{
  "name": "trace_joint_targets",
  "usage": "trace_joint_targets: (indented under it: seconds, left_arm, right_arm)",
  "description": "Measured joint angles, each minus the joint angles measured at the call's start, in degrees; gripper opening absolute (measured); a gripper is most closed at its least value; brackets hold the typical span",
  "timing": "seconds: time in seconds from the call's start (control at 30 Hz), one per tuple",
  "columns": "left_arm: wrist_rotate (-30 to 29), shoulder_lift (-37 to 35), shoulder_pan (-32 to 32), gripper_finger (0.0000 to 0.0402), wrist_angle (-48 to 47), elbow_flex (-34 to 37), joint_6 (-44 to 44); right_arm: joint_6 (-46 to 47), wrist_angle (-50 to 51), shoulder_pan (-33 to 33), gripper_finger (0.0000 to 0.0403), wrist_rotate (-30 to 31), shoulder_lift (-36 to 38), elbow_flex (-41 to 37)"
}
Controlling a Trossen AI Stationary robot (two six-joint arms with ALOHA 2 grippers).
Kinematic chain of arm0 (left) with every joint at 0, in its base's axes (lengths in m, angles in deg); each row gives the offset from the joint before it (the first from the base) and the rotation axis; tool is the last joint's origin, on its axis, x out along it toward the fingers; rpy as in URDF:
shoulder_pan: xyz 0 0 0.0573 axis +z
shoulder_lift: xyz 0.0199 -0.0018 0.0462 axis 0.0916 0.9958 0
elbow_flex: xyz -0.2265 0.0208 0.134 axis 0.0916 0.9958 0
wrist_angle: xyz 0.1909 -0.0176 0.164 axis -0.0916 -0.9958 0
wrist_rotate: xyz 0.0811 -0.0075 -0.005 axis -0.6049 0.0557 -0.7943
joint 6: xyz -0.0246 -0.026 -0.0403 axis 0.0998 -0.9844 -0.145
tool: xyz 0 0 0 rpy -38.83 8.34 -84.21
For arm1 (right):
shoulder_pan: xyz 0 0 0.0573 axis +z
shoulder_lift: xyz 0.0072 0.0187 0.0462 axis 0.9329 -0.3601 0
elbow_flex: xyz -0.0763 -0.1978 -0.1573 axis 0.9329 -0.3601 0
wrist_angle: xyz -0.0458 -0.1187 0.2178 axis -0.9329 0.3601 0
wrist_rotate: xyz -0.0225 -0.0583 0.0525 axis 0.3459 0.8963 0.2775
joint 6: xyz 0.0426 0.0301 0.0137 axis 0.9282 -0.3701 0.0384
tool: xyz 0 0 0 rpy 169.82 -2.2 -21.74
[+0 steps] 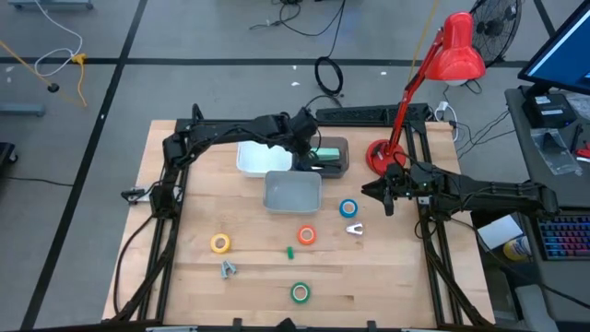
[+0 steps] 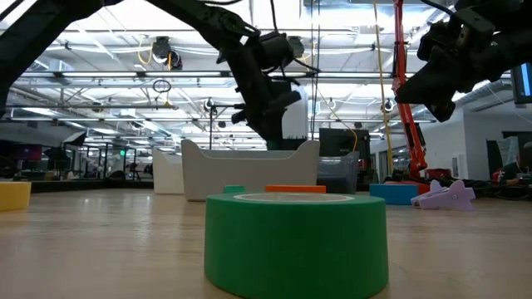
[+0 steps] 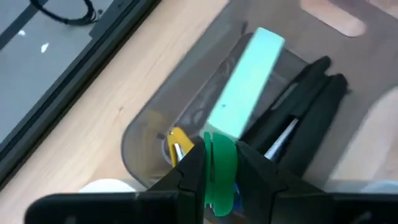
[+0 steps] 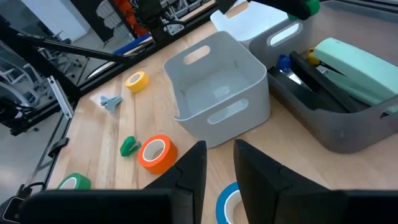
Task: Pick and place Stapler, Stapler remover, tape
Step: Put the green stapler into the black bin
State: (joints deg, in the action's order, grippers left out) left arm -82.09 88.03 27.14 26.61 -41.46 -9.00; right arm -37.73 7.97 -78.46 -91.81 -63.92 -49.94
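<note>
One view (left wrist) shows the left gripper [image 3: 219,171] clamping a green piece [image 3: 220,177] over the dark bin [image 3: 140,140]

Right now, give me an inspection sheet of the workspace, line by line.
Surface: wooden table.
Job's things: mint stapler in the dark grey bin; yellow tape, orange tape, blue tape and green tape all on the table; which piece is the stapler remover I cannot tell.
Clutter: empty grey bin, white bin, small green piece, two small grey pieces.
Grippers: left gripper over the dark grey bin, shut on a green piece; right gripper open, above the blue tape.
Cables: loose ones on the floor.
Surroundings: red desk lamp, fan, keyboard.
</note>
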Motion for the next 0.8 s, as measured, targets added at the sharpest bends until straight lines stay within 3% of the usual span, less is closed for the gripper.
trace_joint_targets:
  seconds: [0.63,0.8]
  left_arm:
    - [-2.03,3.0,0.38,0.007,1.3,0.07,-2.59]
    - [-2.06,3.0,0.38,0.0093,1.39,0.07,-2.47]
  right_arm:
    - [0.38,-0.4,0.0,0.0073,-0.17,-0.03,-0.02]
    - [0.38,-0.42,0.0,0.0073,-0.17,-0.03,-0.02]
